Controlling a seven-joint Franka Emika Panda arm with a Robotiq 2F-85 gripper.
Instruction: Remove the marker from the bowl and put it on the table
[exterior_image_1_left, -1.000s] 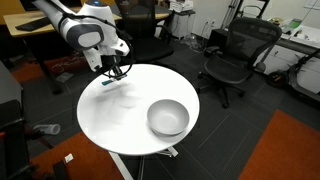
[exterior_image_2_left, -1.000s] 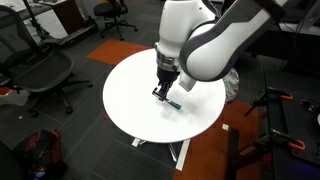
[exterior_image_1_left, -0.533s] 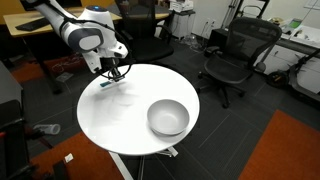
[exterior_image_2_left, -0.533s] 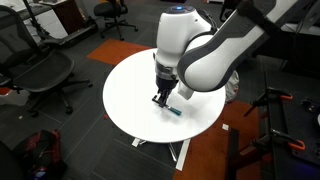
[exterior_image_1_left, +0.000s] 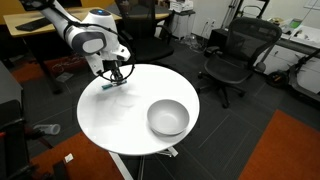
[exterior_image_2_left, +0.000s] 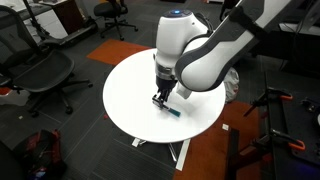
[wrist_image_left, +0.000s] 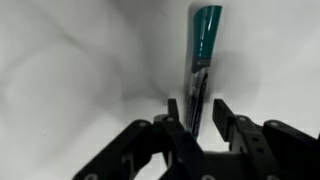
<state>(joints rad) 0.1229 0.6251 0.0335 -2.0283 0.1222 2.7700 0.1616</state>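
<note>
Teal marker (wrist_image_left: 206, 35) lies on the round white table (wrist_image_left: 70, 60), upper centre of the wrist view; open claw (wrist_image_left: 198, 115) straddles its dark end.

Even, bright indoor light; soft shadows on table (exterior_image_1_left: 120, 120); wrist view blurred, grainy; exterior views low-resolution.

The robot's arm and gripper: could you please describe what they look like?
The arm is glossy white, built of thick rounded segments with darker bands at the joints. The gripper is black, with two slim fingers on jointed links.
</note>
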